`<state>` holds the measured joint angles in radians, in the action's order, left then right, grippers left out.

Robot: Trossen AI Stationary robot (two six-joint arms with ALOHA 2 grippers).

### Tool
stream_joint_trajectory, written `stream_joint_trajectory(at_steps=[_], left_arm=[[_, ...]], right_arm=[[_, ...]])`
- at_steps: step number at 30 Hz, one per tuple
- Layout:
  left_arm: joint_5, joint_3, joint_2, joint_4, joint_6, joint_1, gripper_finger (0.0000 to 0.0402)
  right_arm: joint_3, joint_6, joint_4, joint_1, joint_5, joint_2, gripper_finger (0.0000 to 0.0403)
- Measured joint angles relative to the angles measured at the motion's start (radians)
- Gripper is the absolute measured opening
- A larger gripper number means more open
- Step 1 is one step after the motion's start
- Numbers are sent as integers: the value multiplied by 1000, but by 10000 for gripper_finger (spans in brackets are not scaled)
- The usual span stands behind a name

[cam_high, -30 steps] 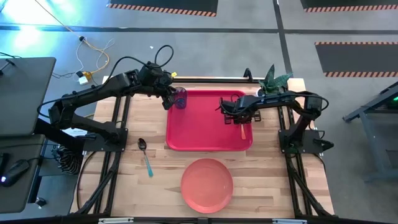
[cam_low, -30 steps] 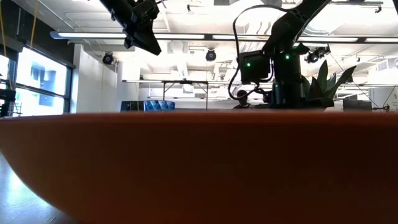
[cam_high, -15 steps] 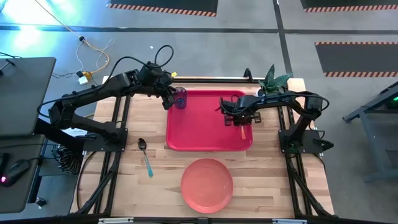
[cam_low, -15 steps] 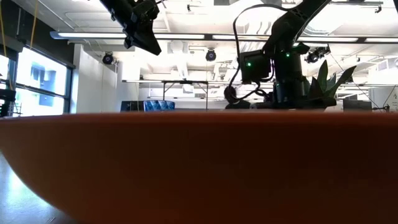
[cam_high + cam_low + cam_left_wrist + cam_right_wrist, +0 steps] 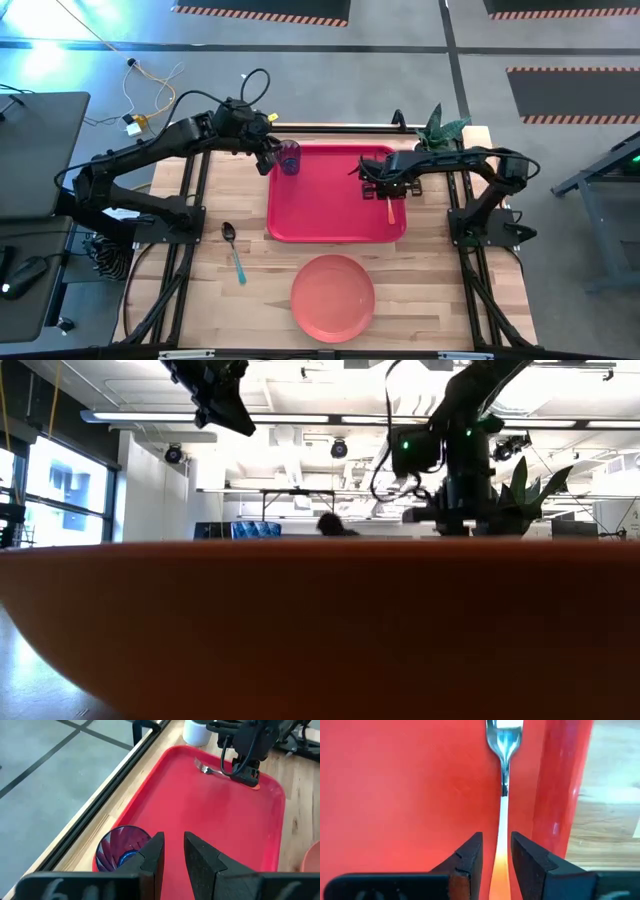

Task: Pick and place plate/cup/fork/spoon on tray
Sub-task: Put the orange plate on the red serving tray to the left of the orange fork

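Two items sit on the tray (image 5: 335,195) — cup (image 5: 290,157) at ten o'clock beside narrow empty left jaws, fork (image 5: 501,820) between the right's narrow jaws — so next likely spoon (image 5: 234,252) and plate (image 5: 333,297), both on the desk (image 5: 430,290).

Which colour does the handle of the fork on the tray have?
Orange; the fork shows best in the right wrist view, lying on the red tray.

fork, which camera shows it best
The right wrist view: the fork fills the frame, metal head and orange handle lying on the tray between the right hand fingers. The left wrist view shows it small and part hidden, the high view only its handle. The low view shows none.
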<state>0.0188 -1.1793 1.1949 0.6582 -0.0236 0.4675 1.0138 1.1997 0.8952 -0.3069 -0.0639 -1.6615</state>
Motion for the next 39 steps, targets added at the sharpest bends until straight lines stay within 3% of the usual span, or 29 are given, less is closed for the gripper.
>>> stream_joint_trajectory(at_steps=[11, 22, 33, 39], left_arm=[[6, 0, -68, -7, -75, -81, 65], [9, 0, -78, -8, -209, -263, 65], [68, -87, -70, -3, -487, -382, 65], [68, -184, -30, -7, -552, -439, 65]], right_arm=[[0, -3, -57, 58, -21, 228, 92], [0, 4, -241, 218, -215, 423, 92], [0, -86, -387, 285, -249, 494, 92], [0, -114, -404, 290, -182, 493, 92]])
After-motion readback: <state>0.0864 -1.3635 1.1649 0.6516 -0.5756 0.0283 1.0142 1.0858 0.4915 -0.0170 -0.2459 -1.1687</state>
